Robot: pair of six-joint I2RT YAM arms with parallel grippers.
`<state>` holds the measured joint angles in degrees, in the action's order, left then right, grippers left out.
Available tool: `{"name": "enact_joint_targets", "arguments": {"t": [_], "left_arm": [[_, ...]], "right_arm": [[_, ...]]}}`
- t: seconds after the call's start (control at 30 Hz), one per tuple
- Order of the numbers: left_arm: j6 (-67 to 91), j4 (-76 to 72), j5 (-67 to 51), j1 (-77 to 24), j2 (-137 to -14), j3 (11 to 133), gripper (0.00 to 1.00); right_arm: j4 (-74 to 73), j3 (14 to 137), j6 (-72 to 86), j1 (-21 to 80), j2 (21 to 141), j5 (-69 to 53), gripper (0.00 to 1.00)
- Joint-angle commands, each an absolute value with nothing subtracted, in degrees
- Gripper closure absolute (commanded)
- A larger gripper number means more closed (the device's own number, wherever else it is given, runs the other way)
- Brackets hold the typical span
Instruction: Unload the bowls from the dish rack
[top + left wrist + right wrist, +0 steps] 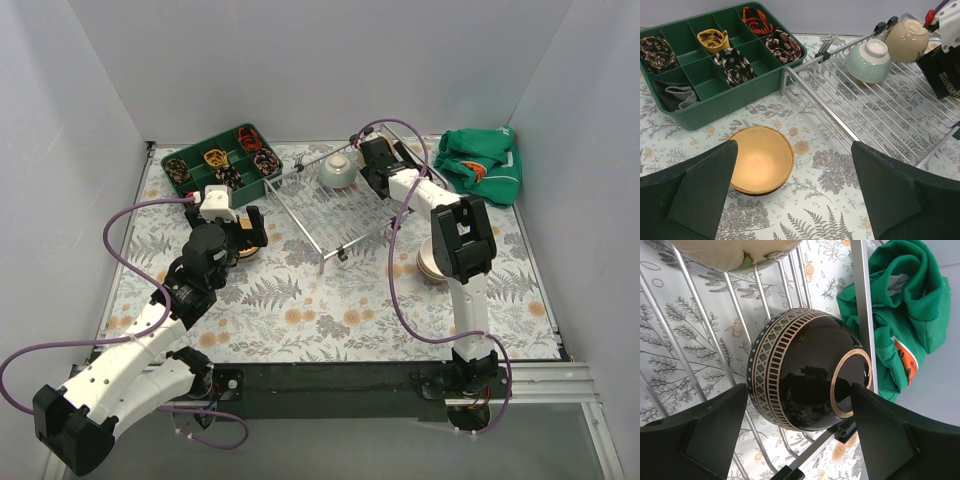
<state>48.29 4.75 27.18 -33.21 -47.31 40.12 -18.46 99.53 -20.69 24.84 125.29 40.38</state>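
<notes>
We see tan bowl (761, 159) on surface (832, 212); mint bowl (868, 61), beige bowl (906, 40), dark bowl (800, 360) still on dish rack (880, 112). Left gripper (794, 148), right gripper (799, 386): jaws released.

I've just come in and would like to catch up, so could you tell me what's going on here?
Two arms are unloading bowls from the dish rack. The left gripper hangs open over a tan bowl standing on the table beside the rack. The right gripper is open around a dark patterned bowl at the rack's far end. A mint-green bowl and a beige bowl also sit on the rack.
</notes>
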Motion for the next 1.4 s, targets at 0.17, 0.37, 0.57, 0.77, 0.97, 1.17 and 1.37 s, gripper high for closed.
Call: {"name": "enact_joint_targets", "arguments": {"t": [0.17, 0.37, 0.57, 0.77, 0.97, 1.17, 1.37], "left_arm": [[48.3, 4.2, 26.4, -33.0, -47.0, 39.8, 0.02], [48.3, 4.2, 26.1, -33.0, -46.8, 39.8, 0.02], [48.3, 4.1, 25.9, -33.0, -46.8, 39.6, 0.02], [48.3, 3.9, 25.7, -33.0, -46.8, 39.6, 0.02], [48.3, 4.0, 25.4, -33.0, -46.8, 39.5, 0.02], [48.2, 3.9, 25.3, -33.0, -47.0, 39.5, 0.02], [48.2, 3.8, 25.2, -33.0, -47.1, 39.5, 0.02]], "right_arm": [[-16.3, 95.2, -24.0, 25.2, 128.9, 42.9, 0.1], [-14.5, 93.6, -27.3, 26.3, 130.3, 46.4, 0.09], [-15.4, 93.4, -28.8, 26.6, 131.7, 45.8, 0.05], [-18.9, 94.2, -28.1, 26.7, 132.7, 42.5, 0.07], [-24.0, 96.1, -26.9, 26.7, 133.4, 37.3, 0.08], [-25.0, 96.4, -27.0, 26.6, 134.6, 39.5, 0.1], [-25.6, 97.6, -27.2, 26.5, 136.6, 44.6, 0.16]]}}
